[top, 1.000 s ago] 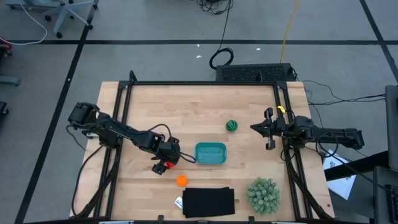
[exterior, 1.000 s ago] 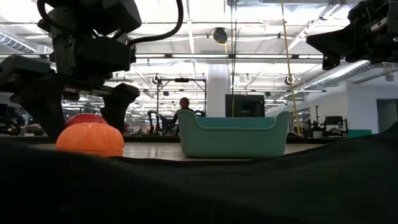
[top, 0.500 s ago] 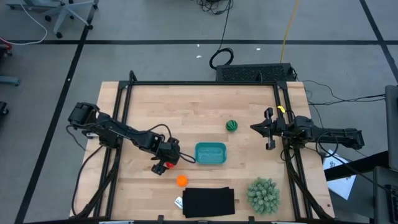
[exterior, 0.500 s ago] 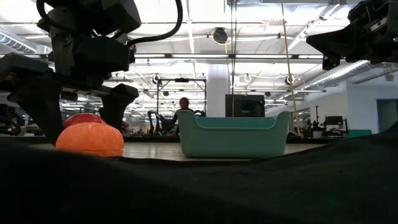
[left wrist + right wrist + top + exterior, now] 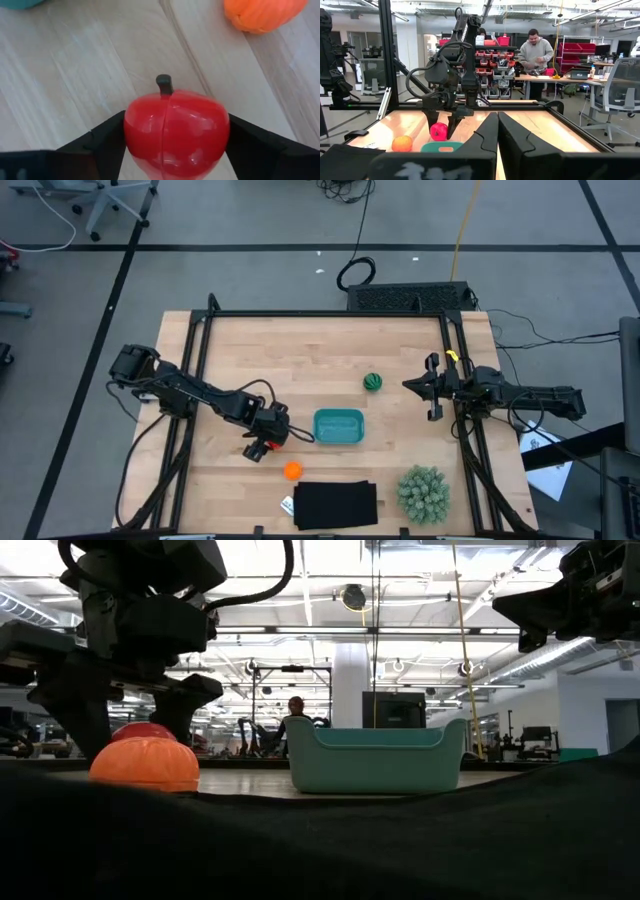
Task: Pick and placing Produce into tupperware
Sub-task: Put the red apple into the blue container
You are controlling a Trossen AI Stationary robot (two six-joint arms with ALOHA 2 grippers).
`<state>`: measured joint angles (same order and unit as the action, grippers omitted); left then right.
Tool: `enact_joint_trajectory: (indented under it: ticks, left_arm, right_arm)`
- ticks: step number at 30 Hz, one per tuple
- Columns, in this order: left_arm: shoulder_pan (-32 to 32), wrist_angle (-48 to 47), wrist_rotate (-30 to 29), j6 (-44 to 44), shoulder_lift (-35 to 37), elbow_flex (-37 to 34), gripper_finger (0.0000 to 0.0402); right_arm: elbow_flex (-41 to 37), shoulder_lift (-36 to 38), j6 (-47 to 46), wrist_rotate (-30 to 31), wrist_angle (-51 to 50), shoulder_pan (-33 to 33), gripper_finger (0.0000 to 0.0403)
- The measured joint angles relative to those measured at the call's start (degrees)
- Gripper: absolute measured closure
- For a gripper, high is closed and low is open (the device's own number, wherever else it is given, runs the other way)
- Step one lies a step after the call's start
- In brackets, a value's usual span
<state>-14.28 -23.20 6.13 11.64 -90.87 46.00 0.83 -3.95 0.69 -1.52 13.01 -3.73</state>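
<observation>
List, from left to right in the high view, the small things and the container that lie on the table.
Red apple between the left gripper's jaws → orange fruit → teal tupperware → dark green fruit → spiky plant ball.

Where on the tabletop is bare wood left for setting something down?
Widest bare wood: far half, behind the small dark green round toy and teal plastic tupperware. Crowded: near edge, with the orange round toy, black flat rectangle, spiky pale-green ball and left gripper around the red toy apple.

orange fruit cut off at edge, teal tupperware barely showing
</observation>
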Motion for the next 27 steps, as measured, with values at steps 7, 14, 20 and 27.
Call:
enact_joint_trajectory:
  ticks: [7, 14, 20, 27]
  left_arm:
    - [0.0, 0.72, -0.08, 0.2, 0.0, 0.13, 0.0111]
    - [0.19, -2.29, -2.44, -0.19, 0.46, 4.17, 0.0108]
    - [1.76, -11.14, -3.67, -0.42, 0.71, 10.42, 0.0108]
    - [4.54, -21.36, -4.65, 0.07, 0.74, 17.86, 0.0108]
  right_arm:
    - [0.0, 0.0, 0.0, 0.0, -0.01, 0.01, 0.0403]
    - [0.01, 0.01, 0.0, 0.0, -0.01, 0.01, 0.0403]
    - [-0.01, 0.02, 0.0, 0.0, 0.01, 0.0, 0.0403]
    - [0.01, 0.01, 0.63, 0.0, 0.01, 0.0, 0.0403]
